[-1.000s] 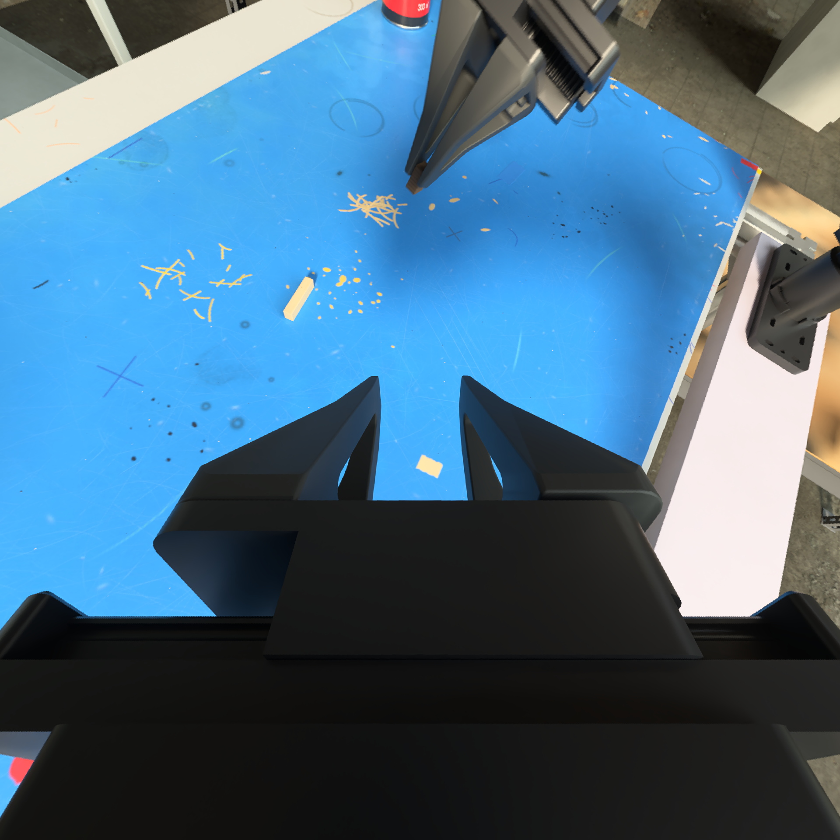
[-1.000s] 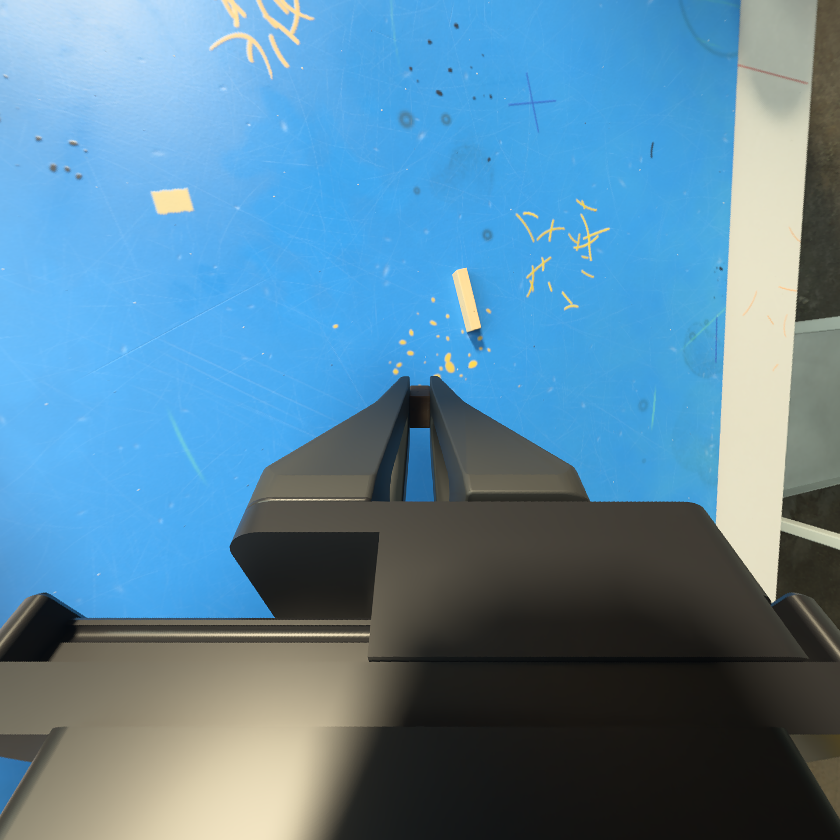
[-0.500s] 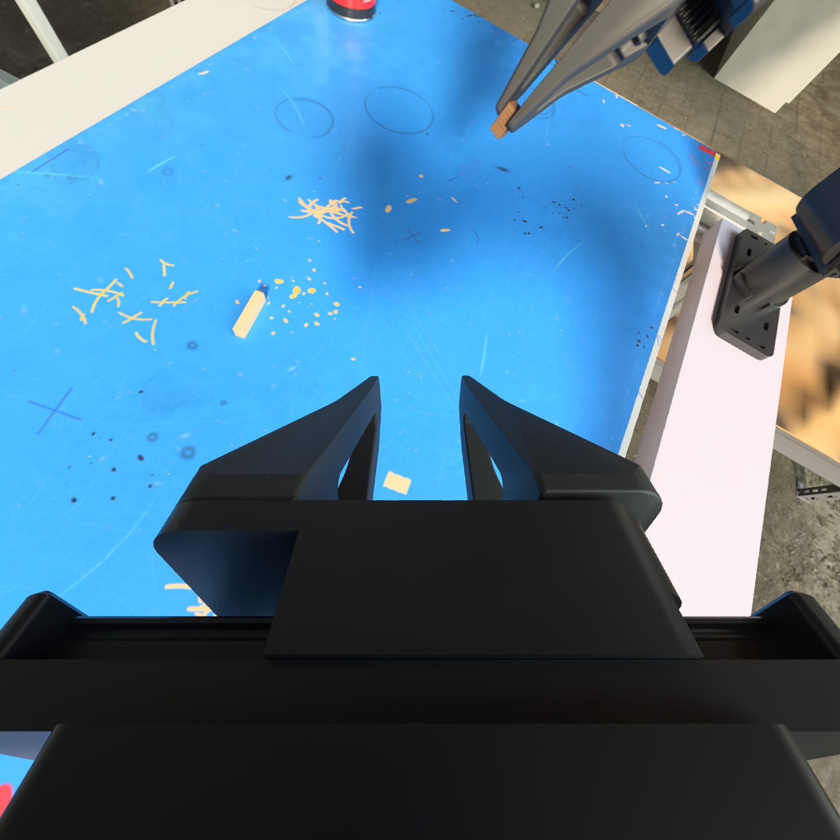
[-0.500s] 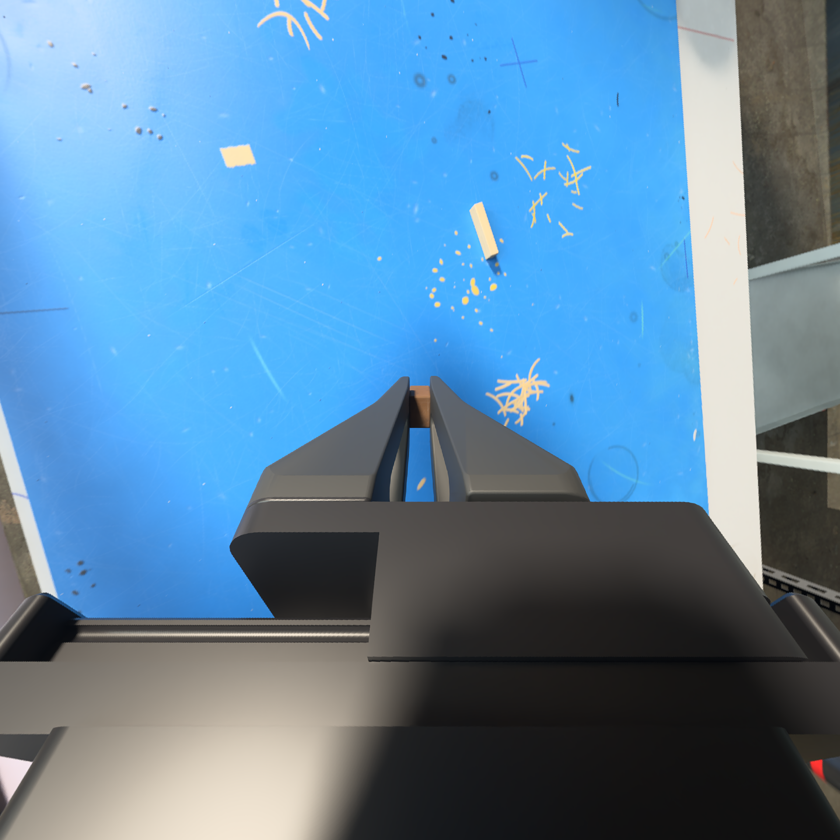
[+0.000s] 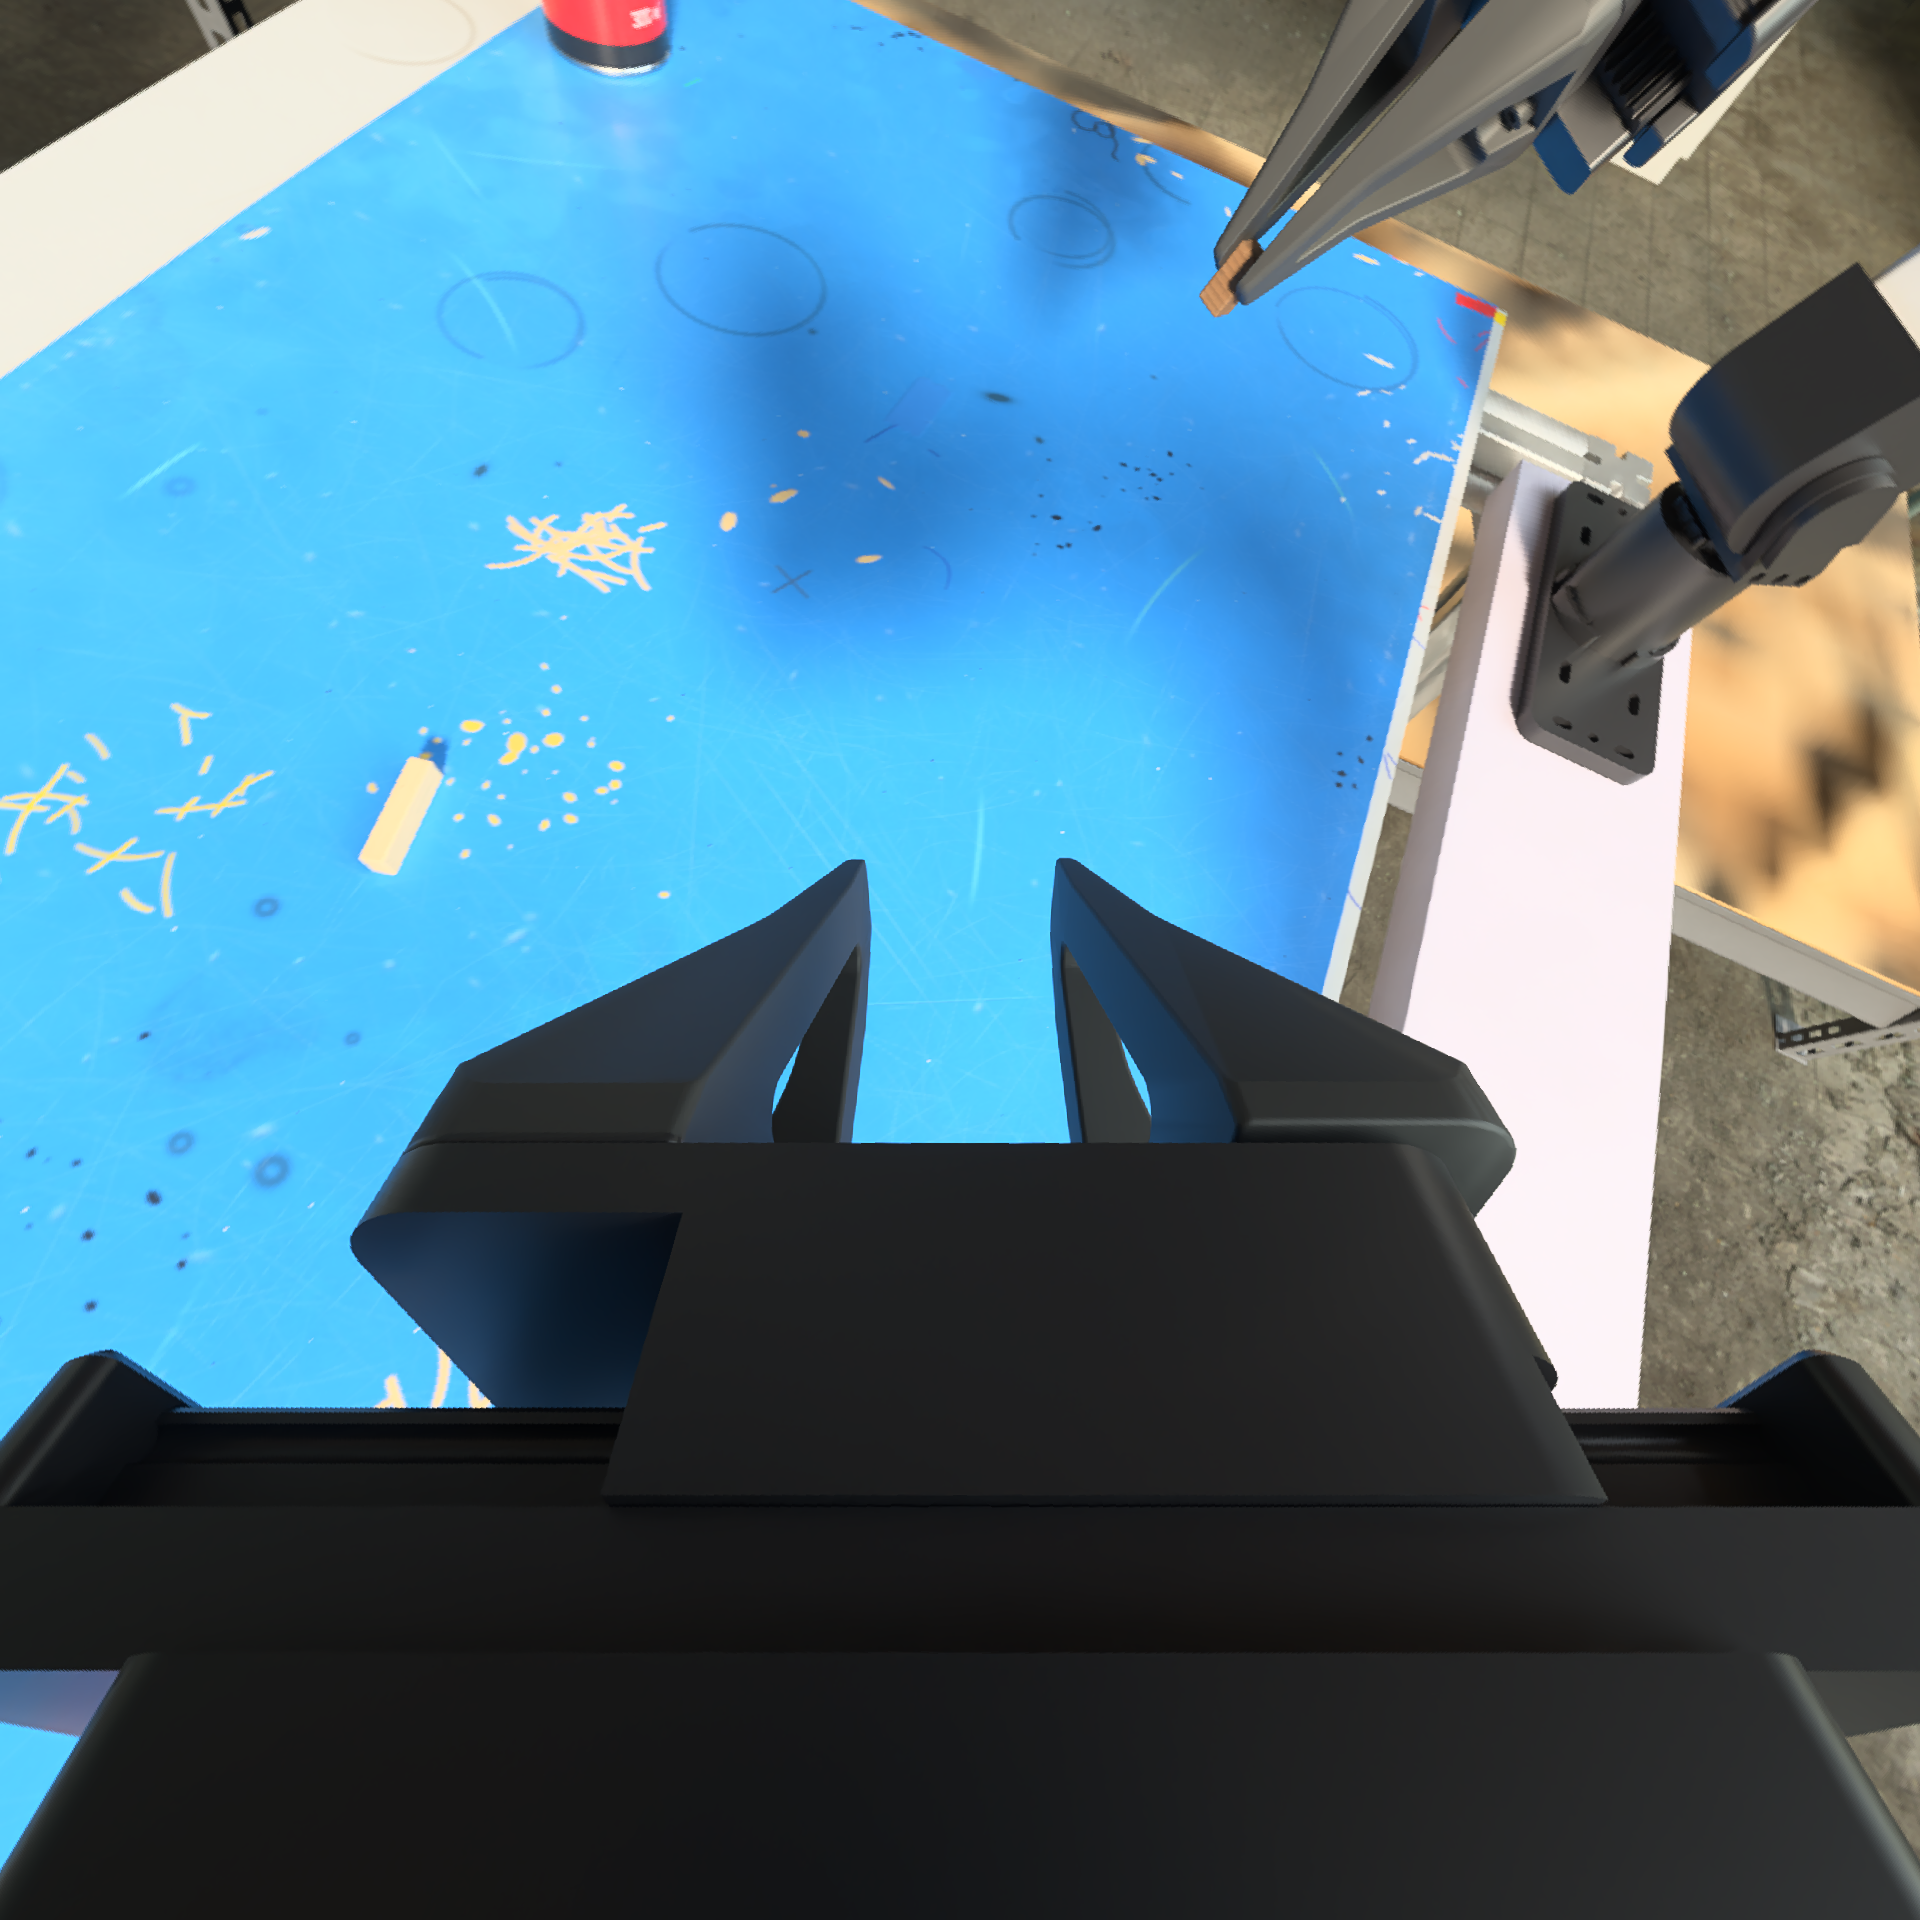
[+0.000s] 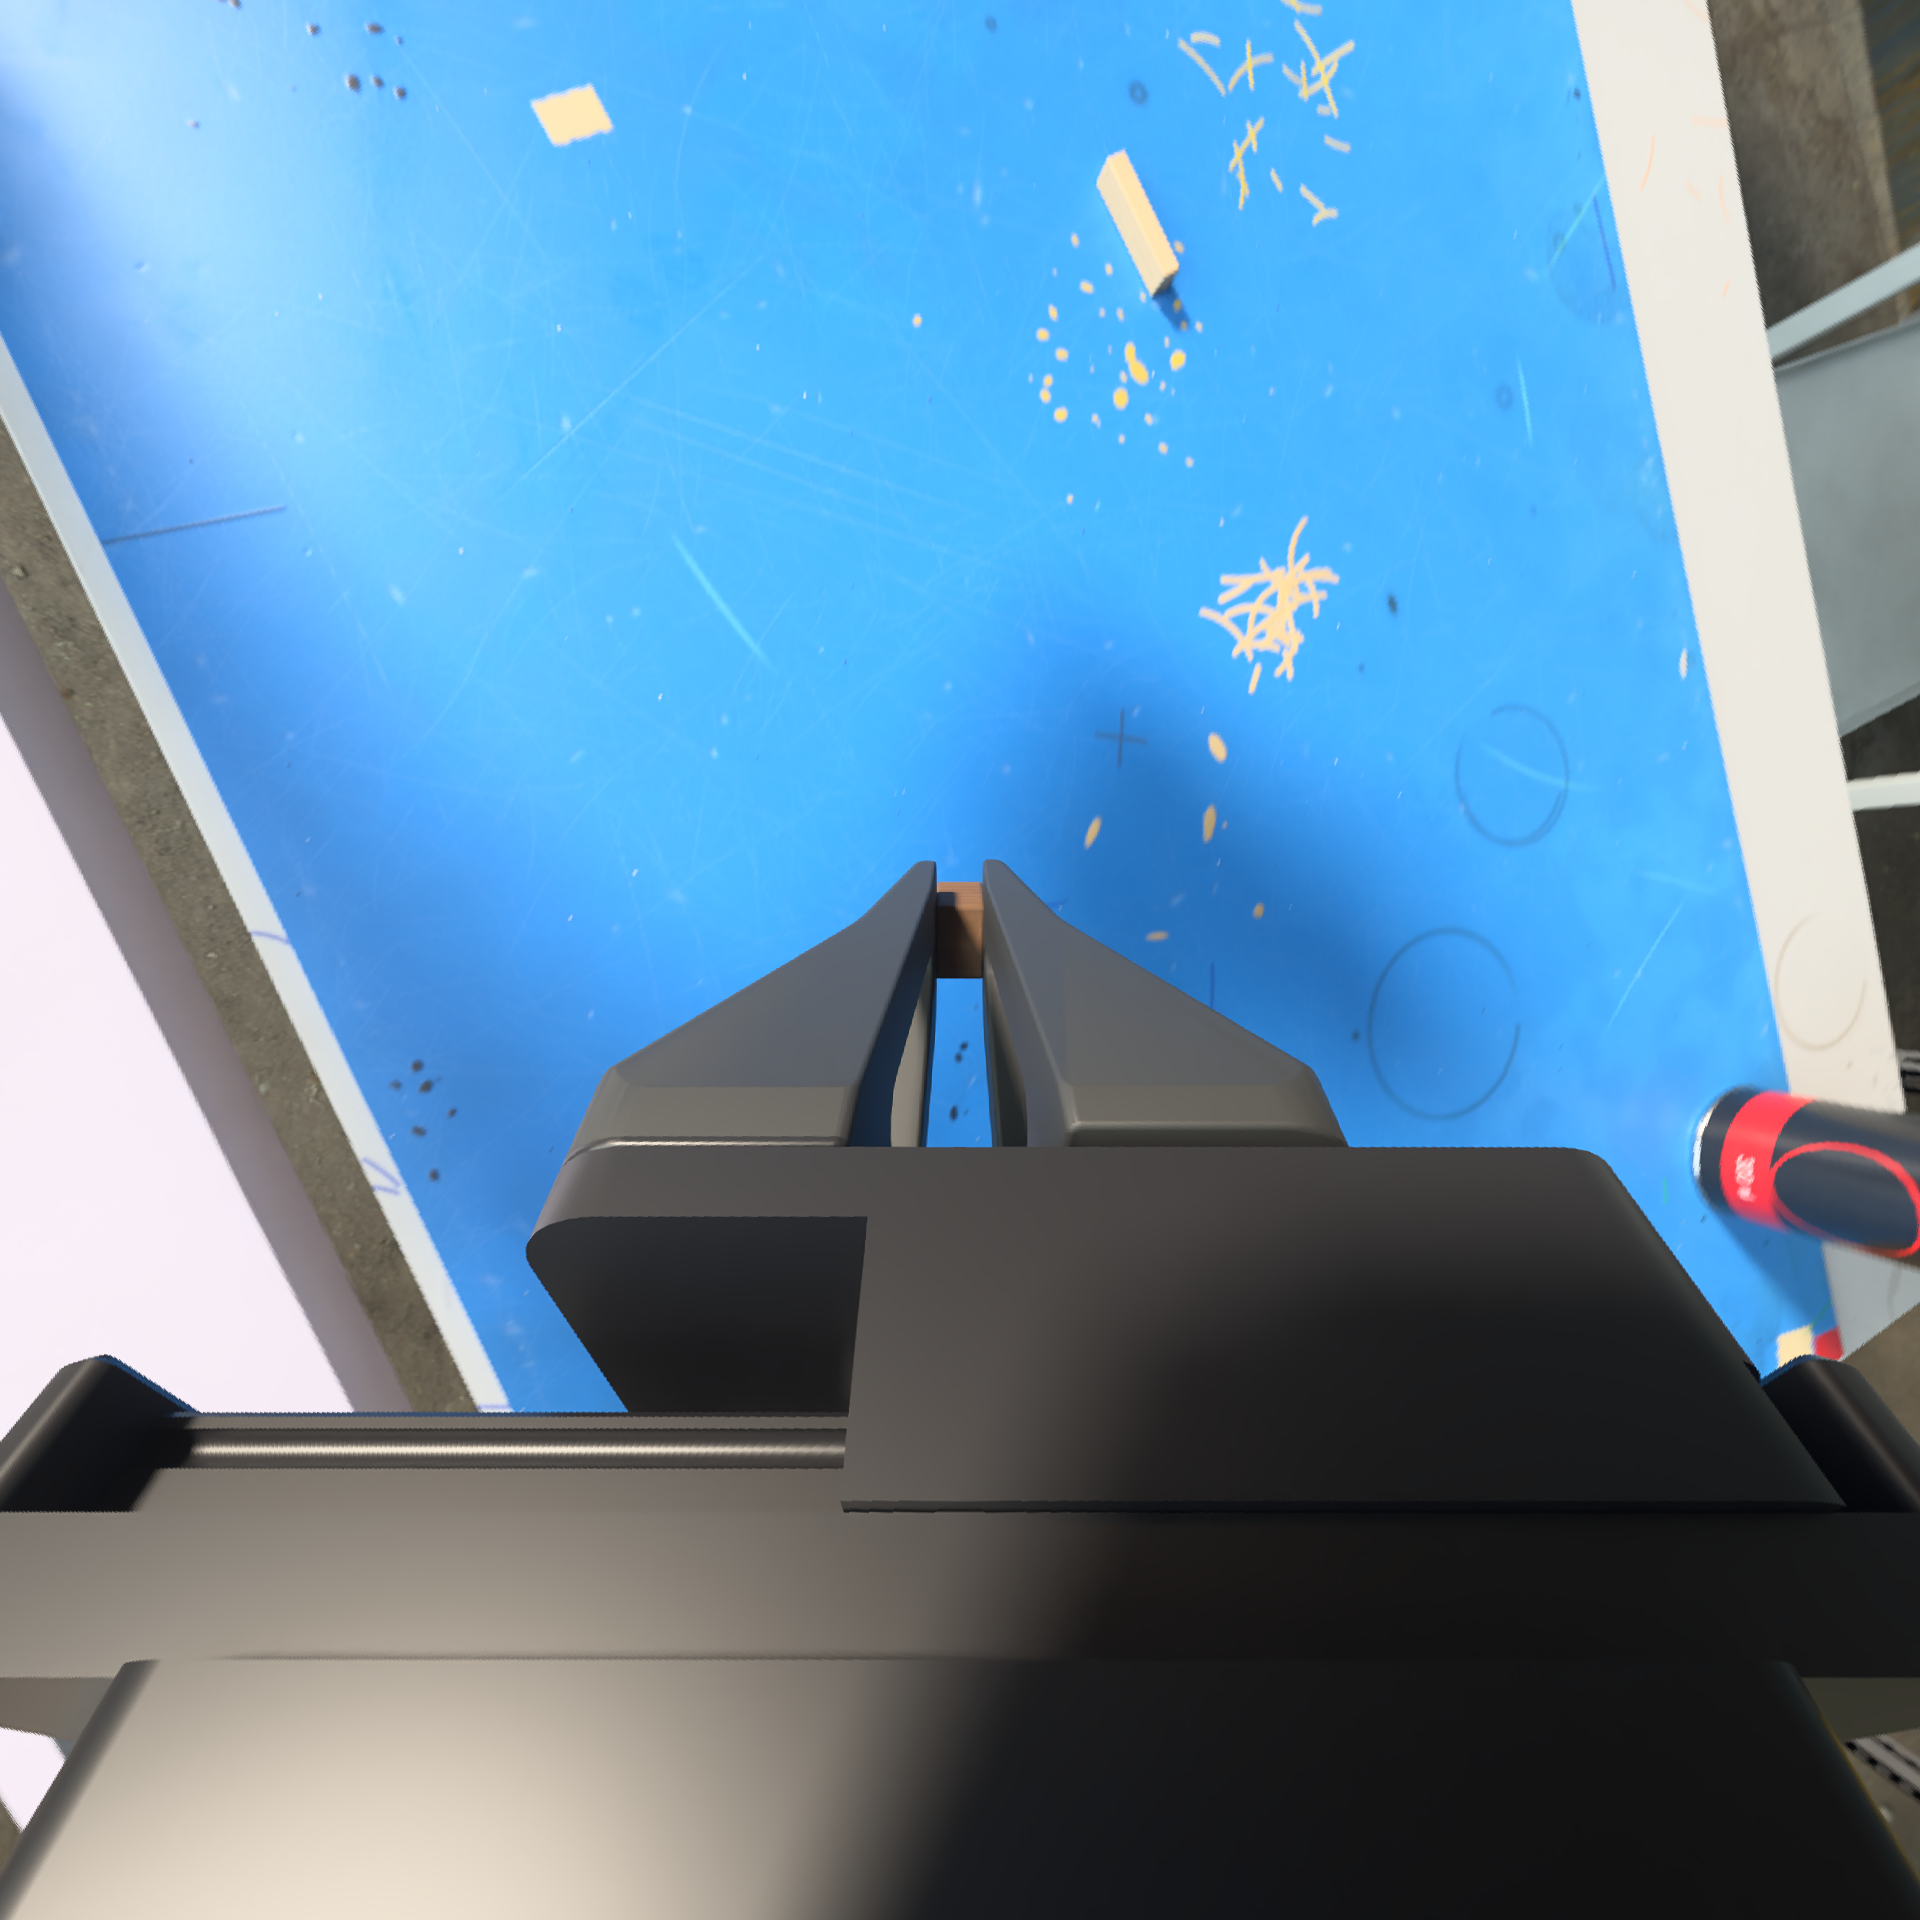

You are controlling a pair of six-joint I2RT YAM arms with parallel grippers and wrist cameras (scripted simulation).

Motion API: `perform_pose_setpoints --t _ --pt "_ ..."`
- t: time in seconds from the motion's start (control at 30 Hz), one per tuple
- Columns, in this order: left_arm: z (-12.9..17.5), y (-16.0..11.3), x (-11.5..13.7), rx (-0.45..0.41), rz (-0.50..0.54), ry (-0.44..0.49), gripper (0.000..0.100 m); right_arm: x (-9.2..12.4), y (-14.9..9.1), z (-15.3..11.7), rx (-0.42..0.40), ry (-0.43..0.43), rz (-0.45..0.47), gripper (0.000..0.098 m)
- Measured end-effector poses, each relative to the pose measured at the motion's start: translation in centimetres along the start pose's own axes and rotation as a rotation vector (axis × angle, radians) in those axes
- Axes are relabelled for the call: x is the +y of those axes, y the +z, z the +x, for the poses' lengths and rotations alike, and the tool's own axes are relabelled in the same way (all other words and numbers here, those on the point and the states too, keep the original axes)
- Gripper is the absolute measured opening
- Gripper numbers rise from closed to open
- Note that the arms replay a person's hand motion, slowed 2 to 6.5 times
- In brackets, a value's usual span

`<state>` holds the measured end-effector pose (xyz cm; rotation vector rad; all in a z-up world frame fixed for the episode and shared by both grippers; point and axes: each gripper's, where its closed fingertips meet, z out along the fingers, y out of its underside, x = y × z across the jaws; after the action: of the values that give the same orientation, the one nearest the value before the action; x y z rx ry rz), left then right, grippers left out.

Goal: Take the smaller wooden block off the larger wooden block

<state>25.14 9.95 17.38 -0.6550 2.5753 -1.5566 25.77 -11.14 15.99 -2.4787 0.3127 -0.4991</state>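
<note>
The right gripper is clenched on the smaller wooden block, a little reddish-brown piece with flat faces, pinched between the matte grey, wedge-shaped fingers right at their tips. In the left wrist view the same gripper hangs above the far right corner of the bench with the block jutting from its tips, clear of the surface, a soft dark shadow lying on the blue below it.

The larger wooden block is a pale, long, square-ended stick lying flat on the bench, well apart from the held piece, just beside a scatter of yellow paint flecks. From the left wrist view it lies off to the left of the left gripper.

That left gripper is released: its two black, smooth, triangular fingers stand apart with bare blue surface between them, holding nothing.

The bench top is a glossy blue sheet, finely scratched, marked with thin pen circles, small crosses, black specks and tangles of yellow scribble (one dense knot sits near the right gripper). A flat pale rectangular patch lies far from both blocks. A red-and-dark cylindrical can stands at the bench's edge, by a white border strip.
</note>
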Motion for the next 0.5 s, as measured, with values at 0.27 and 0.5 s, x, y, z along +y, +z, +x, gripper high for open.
perform_pose_setpoints --t 0.27,0.5 --pt "3.9 2.3 -0.2 0.07 -0.038 0.05 0.03 4.3 -2.4 -2.1 0.026 0.082 -0.022 0.0072" --pt "8.1 5.4 0.0 0.137 -0.077 0.105 0.032 7.2 -3.8 -4.2 0.01 0.15 -0.01 0.0072"
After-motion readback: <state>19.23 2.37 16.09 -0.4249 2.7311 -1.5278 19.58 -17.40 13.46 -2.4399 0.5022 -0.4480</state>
